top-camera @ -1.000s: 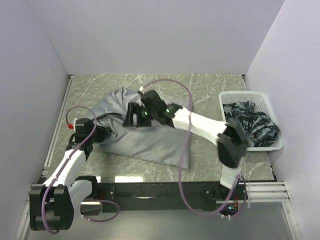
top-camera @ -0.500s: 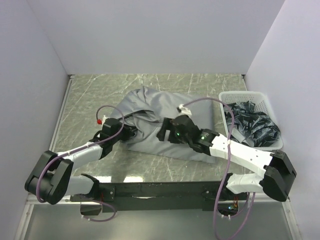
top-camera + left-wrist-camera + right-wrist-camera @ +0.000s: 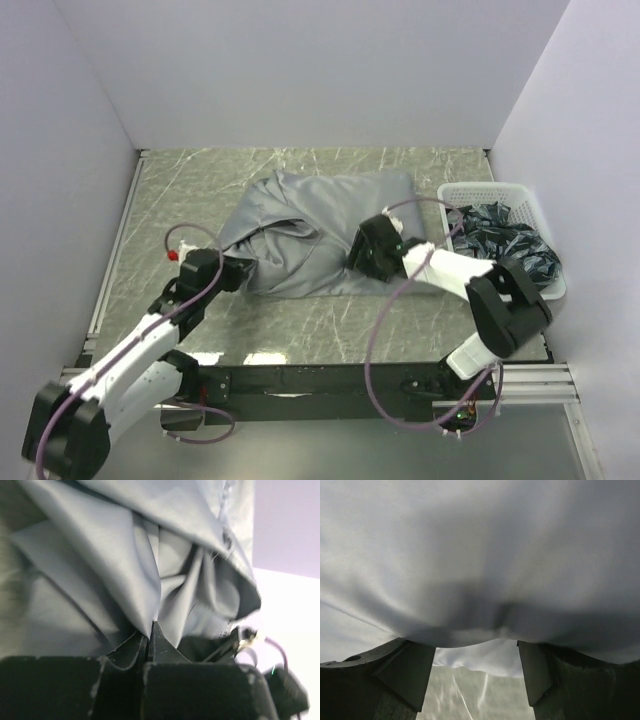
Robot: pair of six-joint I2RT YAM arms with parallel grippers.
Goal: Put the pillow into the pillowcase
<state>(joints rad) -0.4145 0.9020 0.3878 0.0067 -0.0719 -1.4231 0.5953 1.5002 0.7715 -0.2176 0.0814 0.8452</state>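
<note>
You're holding the pillowcase with the left gripper clamped on its 8 o'clock fold, the right gripper gaping at its 4 o'clock edge — long axis running 9-to-3 between them.

pillow: no part plainly shows in any view.
case: mouth lost among its own folds from above; on the right wrist view it fills the frame, blurred, every edge cut off.
pale patch: under the grey hem; which cloth it is, cannot tell.
left hand: tips buried in a case fold from above; on the wrist view they press together on the cloth, bases cut off by the lower edge.
right hand: tips hidden under its own body from above.
basket: dark crumpled contents, too small to name.
dark gear: blurred, unnameable.
</note>
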